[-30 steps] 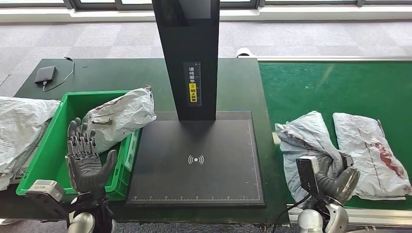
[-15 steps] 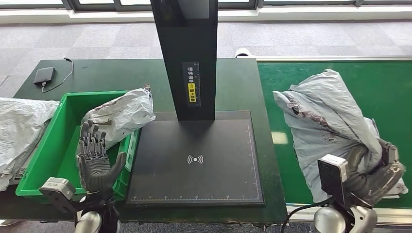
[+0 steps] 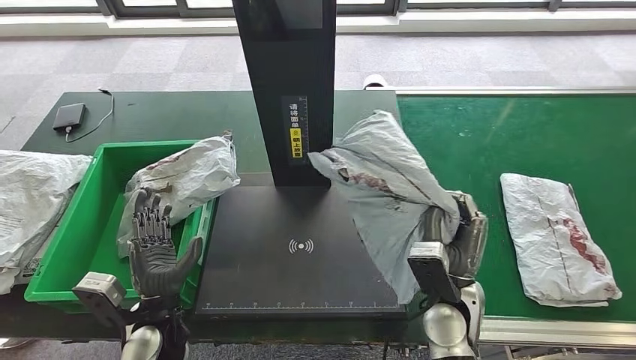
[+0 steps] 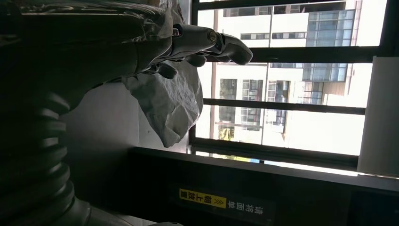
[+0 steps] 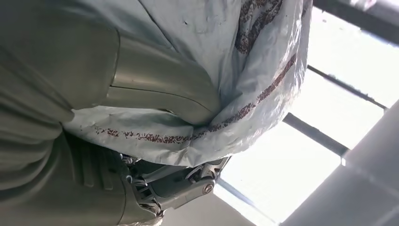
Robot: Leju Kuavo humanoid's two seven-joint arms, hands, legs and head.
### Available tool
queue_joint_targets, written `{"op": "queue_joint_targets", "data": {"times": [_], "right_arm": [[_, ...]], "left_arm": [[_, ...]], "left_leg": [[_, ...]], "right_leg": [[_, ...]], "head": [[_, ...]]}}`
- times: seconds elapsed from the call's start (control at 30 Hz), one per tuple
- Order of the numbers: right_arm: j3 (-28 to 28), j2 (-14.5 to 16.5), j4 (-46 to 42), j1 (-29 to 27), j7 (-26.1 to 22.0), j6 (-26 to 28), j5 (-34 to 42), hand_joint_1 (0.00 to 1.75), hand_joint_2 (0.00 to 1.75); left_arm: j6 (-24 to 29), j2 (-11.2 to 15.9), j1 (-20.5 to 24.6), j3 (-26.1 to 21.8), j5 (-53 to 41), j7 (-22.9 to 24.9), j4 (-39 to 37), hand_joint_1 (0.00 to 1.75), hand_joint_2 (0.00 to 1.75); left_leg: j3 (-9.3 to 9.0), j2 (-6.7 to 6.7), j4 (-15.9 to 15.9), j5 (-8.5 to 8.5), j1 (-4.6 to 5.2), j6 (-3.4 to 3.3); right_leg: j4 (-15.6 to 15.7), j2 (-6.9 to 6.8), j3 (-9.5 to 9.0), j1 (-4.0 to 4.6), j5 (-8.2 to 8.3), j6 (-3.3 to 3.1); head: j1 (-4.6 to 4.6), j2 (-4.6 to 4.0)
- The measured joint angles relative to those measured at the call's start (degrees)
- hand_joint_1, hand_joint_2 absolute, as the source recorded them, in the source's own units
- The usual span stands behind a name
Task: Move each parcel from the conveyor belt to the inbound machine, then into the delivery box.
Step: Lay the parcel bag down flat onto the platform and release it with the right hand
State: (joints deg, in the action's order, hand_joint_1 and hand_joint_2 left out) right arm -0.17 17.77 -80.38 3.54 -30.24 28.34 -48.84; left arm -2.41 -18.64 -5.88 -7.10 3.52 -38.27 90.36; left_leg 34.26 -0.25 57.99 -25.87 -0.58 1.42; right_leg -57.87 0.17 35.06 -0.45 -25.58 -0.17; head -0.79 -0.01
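Note:
My right hand (image 3: 456, 234) grips a crumpled grey parcel (image 3: 386, 184) and holds it up over the right part of the black scan plate (image 3: 285, 262) of the inbound machine. In the right wrist view the thumb (image 5: 160, 89) presses into the parcel's (image 5: 226, 61) plastic. A second grey parcel (image 3: 559, 236) lies flat on the green conveyor belt (image 3: 487, 135). Another parcel (image 3: 187, 176) leans on the right wall of the green delivery box (image 3: 71, 232). My left hand (image 3: 154, 244) stands open, palm up, at the box's near right corner, holding nothing.
The machine's black column (image 3: 289, 82) rises behind the plate, close to the held parcel's top. More grey bags (image 3: 26, 202) lie left of the box. A small black device with a cable (image 3: 69, 116) sits at the table's far left.
My right hand lifted the parcel off the belt and carried it left, from above the belt to above the scan plate. My left hand drifted slightly right, still open.

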Motion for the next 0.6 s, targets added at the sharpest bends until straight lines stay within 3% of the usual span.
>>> {"op": "queue_joint_targets", "data": {"times": [0.27,0.57,0.6], "right_arm": [[8.96,0.01,14.01,3.53,0.45,-3.31,0.93,1.75,1.75],[10.87,1.15,26.08,10.29,-0.36,-4.36,3.01,1.75,1.75],[10.89,1.29,27.14,10.93,-0.31,-4.57,3.17,1.31,1.75]], "left_arm": [[0.45,0.02,0.08,0.00,-0.11,-0.09,-0.48,0.00,1.75],[1.27,0.04,0.08,0.00,-0.15,-0.33,-0.46,0.00,1.75],[1.27,0.04,0.08,0.00,-0.15,-0.33,-0.46,0.00,1.75]], "left_leg": [[0.03,-0.04,0.00,0.01,0.00,0.01],[0.02,-0.03,0.01,0.02,0.01,0.01],[0.01,-0.03,0.01,0.02,0.01,0.01]], "right_leg": [[0.00,-0.02,-0.02,-0.01,0.00,0.00],[0.00,-0.02,0.00,-0.02,0.02,0.00],[0.00,-0.01,0.00,-0.01,0.02,-0.01]], "head": [[0.00,0.01],[0.01,0.00],[0.01,0.00]]}}
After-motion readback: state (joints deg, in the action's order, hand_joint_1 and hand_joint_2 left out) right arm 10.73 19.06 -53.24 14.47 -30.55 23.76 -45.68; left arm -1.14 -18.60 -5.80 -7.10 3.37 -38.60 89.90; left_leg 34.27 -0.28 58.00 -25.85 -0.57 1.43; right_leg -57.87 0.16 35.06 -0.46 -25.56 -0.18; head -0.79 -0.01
